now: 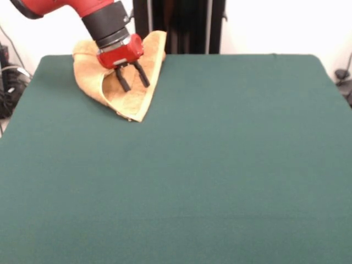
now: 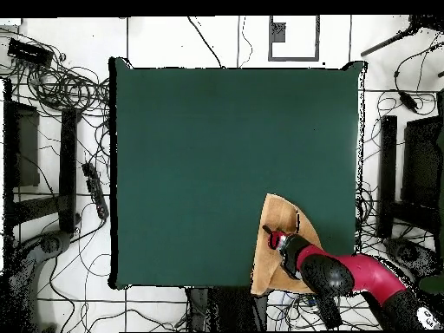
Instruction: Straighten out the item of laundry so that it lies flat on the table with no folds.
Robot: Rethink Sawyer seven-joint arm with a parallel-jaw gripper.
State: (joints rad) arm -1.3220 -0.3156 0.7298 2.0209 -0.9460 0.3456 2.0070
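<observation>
The green counter spreads bare toward the camera, and in the front view my towel lies far off at about eleven o'clock, at the counter's far edge. It is folded over into a rough triangle, one corner pointing at about five o'clock, part of it reaching past the edge. My claw hangs over it, fingers spread apart and pinching nothing.

The arm is cut off at the 11 o'clock corner and covers part of the towel.
</observation>
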